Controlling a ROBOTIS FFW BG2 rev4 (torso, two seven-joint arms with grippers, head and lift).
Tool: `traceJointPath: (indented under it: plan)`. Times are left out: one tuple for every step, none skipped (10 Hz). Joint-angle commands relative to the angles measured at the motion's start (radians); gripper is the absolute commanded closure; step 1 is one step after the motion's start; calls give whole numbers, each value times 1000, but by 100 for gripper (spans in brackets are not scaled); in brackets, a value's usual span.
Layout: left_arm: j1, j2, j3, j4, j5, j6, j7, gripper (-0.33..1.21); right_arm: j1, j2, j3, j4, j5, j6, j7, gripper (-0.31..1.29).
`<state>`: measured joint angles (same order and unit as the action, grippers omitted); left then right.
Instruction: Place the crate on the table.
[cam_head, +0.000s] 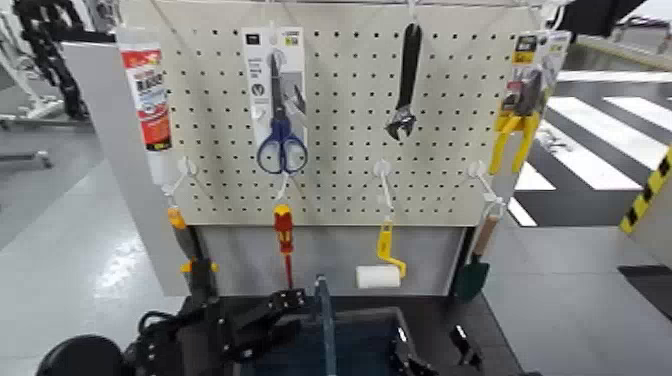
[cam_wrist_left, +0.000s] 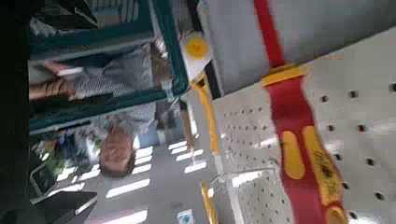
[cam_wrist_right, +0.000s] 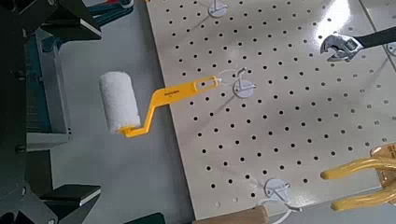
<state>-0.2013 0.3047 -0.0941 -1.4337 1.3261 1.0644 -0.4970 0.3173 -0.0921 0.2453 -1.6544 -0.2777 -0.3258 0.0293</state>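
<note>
Both arms sit low at the bottom of the head view. The left gripper (cam_head: 250, 325) is forward of its black wrist and arm housing, angled inward. The right gripper (cam_head: 455, 350) is only partly in view at the frame's lower edge, opposite the left one.

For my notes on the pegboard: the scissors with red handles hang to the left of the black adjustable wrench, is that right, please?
Not quite. The scissors have blue handles, not red; the head view shows this. The rest holds: they hang on the pegboard to the left of the black adjustable wrench.
</note>
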Motion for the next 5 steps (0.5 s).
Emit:
traceJointPath:
  plan:
    - [145,-33,94,-177,-154,-172,61,4,2,-1,-4,-1,0,-1,0,14]
    - [197,-39,116,-251,-248,-256,97,6,2,-1,-6,-1,0,-1,0,14]
    - [250,-45,117,-315,-338,-374,133,6,2,-1,-8,-1,0,-1,0,14]
    - [292,-61,114,-353,-421,-477,152,7,3,-3,-9,-2,0,-1,0,14]
    - [321,-68,96,-376,-495,-570,155,8,3,-3,-9,-2,0,-1,0,14]
